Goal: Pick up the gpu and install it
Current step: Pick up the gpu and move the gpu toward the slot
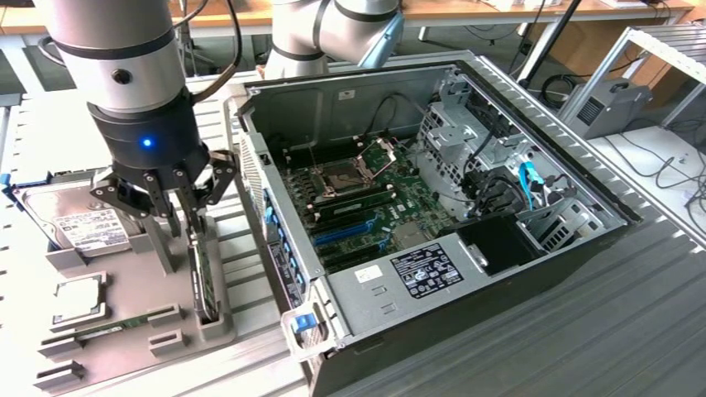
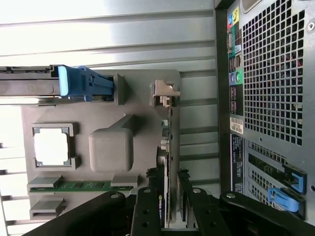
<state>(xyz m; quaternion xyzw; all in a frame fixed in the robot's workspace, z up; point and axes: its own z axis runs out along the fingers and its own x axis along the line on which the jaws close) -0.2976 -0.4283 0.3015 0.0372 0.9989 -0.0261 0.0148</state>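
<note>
Jaws closed, my one gripper (image 1: 190,217) (image 2: 166,189) held the single gpu (image 1: 202,281) (image 2: 166,142), a finger on either side. The card stood on edge in a slot of the one grey tray (image 1: 165,343), beside one hard drive (image 1: 78,223), one processor (image 1: 72,299) and one memory stick (image 1: 116,324). To the exterior view's right lay one open computer case (image 1: 331,99).
</note>
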